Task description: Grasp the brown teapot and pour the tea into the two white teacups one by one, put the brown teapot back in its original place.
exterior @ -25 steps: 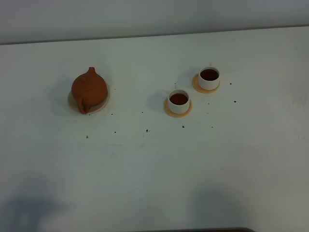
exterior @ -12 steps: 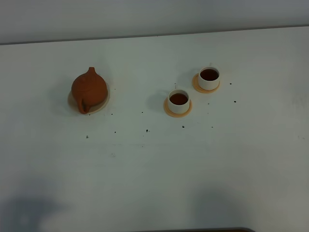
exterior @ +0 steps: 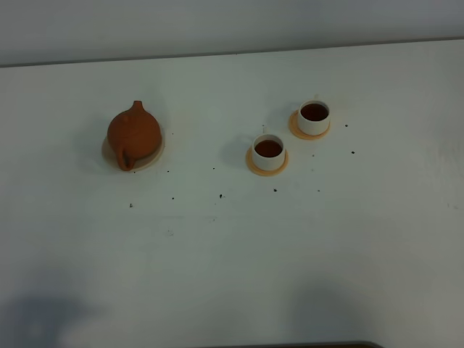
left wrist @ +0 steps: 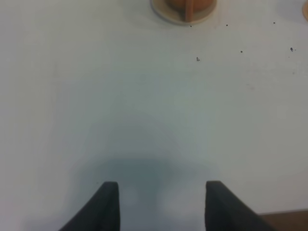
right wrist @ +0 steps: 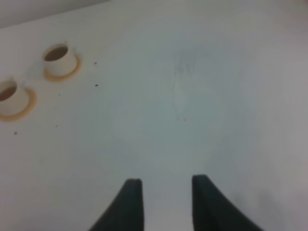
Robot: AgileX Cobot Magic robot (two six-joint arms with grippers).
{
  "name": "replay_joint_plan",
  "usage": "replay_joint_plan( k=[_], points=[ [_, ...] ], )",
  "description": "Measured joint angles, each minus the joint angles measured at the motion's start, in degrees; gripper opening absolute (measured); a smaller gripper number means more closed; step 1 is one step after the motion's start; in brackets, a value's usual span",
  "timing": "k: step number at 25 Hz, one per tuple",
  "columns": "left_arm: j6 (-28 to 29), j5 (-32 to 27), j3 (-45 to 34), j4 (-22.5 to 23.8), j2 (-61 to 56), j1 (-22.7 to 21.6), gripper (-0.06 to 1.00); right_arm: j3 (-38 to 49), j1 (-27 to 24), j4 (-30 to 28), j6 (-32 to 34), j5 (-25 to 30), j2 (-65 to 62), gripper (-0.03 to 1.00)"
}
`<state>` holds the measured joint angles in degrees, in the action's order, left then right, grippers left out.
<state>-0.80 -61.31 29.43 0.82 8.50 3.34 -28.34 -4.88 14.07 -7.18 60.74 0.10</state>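
Note:
The brown teapot [exterior: 134, 135] stands upright on its pale beige saucer [exterior: 154, 155] at the left of the table, handle toward the front. Its handle and saucer also show in the left wrist view [left wrist: 188, 6]. Two white teacups hold dark tea, each on an orange-tan coaster: the nearer cup [exterior: 268, 151] and the farther cup [exterior: 314, 117]. Both cups show in the right wrist view [right wrist: 59, 58] [right wrist: 10, 96]. My left gripper [left wrist: 161, 204] is open and empty, well short of the teapot. My right gripper [right wrist: 166, 202] is open and empty, far from the cups. Neither gripper shows in the exterior high view.
Small dark specks [exterior: 220, 196] lie scattered on the white table [exterior: 232, 254] in front of the teapot and cups. The table's back edge [exterior: 232, 52] meets a grey wall. A brown strip [left wrist: 284, 220] shows at the table's near edge.

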Motion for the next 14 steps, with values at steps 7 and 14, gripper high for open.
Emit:
replay_joint_plan(
  k=[7,14],
  points=[
    [0.0,0.0,0.0,0.0,0.0,0.0,0.41,0.0,0.0,0.0,0.0,0.0,0.0,0.24],
    [0.0,0.0,0.0,0.0,0.0,0.0,0.41,0.0,0.0,0.0,0.0,0.0,0.0,0.24]
  ],
)
